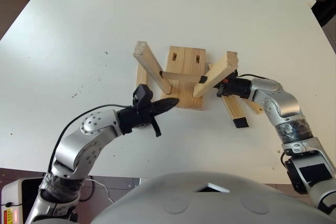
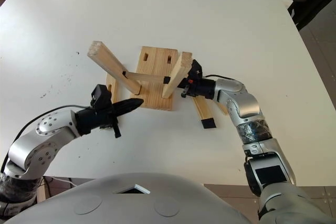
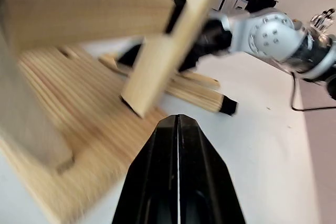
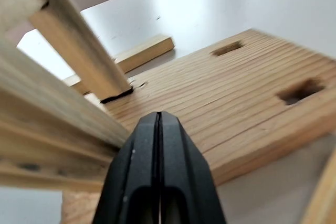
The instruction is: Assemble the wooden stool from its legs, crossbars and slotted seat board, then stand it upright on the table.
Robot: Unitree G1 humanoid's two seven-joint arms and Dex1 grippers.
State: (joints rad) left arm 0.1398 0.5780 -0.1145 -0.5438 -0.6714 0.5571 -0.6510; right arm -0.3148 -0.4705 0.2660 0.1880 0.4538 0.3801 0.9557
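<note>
Two-fingered black left gripper [image 1: 172, 100], fingers pressed together, points over the near edge of the flat slotted wooden seat board [image 1: 186, 59]. On the board lean two pale wooden legs [image 1: 151, 66] joined by a crossbar [image 1: 181, 76]. At the board's right edge the black right gripper [image 4: 159, 116], likewise closed and empty, sits just beside the right-hand leg [image 1: 216, 73]. Loose wooden pieces [image 1: 236, 109] lie further right.
</note>
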